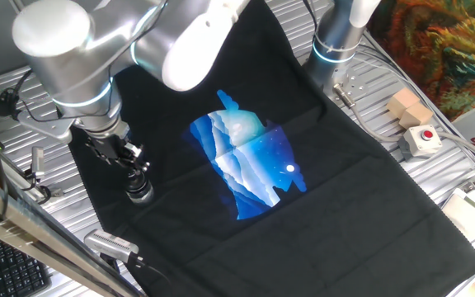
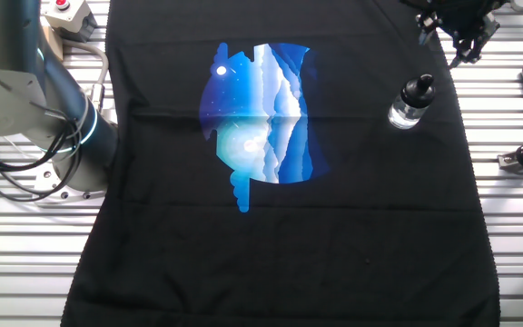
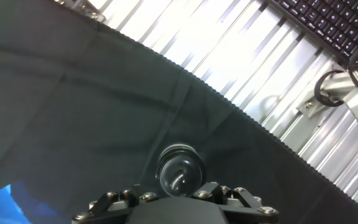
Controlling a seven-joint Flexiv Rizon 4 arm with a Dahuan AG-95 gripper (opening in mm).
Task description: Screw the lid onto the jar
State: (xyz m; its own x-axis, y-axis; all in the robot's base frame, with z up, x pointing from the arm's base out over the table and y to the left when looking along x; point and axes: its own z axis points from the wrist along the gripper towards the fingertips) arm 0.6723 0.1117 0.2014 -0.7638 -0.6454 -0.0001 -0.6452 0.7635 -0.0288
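The hand [image 2: 468, 34] hangs just above the jar, a little to one side of it, and grips nothing; in the other fixed view its dark fingers [image 2: 455, 47] stand apart from the cap with cloth showing between. The jaws are spread, though the hand view shows only their base at the bottom edge.

Below it the jar [image 2: 404, 112] stands upright on the black cloth [image 2: 289, 254], near the cloth's edge and well away from the blue printed picture [image 2: 260, 118] in the middle. The lid [image 2: 419, 90] already sits on top of the jar, dark above the clear glass. From the hand view the lid [image 3: 180, 169] looks level and centred. My guess is that the screwing is done or nearly so, with the hand let go; how tight the thread is, nobody could say from here. What may remain is a last turn, or simply moving away.

Counting: two arms, one hand, one jar, one lid, one cloth. Out on the slatted counter [image 1: 435, 177] there is one box with a red button [image 1: 423, 139], two pale wooden blocks [image 1: 408, 107] beside it, and one keyboard [image 3: 328, 22] past the cloth's edge
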